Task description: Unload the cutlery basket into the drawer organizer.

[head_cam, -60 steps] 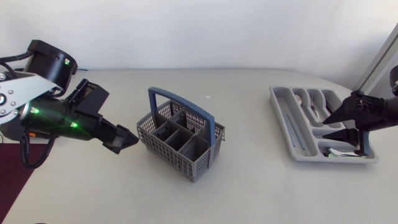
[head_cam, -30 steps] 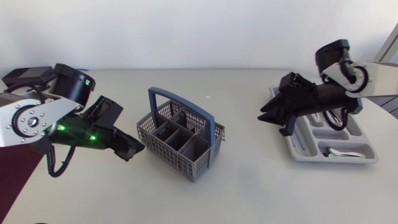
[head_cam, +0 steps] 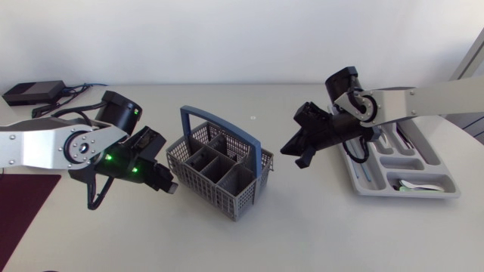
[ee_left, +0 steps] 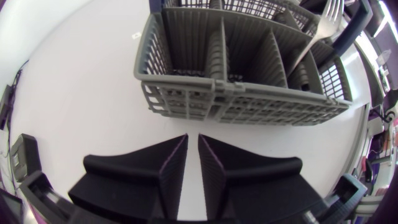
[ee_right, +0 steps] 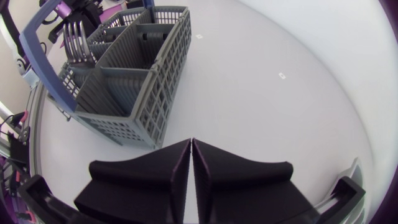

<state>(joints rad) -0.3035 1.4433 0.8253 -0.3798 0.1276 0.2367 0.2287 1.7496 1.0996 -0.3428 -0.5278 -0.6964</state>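
While left gripper point(head_cam: 169, 184) & right gripper point(head_cam: 293, 155) sit closed, basket point(head_cam: 198, 178) & organizer point(head_cam: 354, 175) share white table point(head_cam: 310, 230)

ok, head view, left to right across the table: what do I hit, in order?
black box → left gripper → cutlery basket → right gripper → drawer organizer

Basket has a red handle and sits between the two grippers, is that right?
Not quite: the handle is blue, as the head view shows. The basket does sit between the left gripper and the right gripper.
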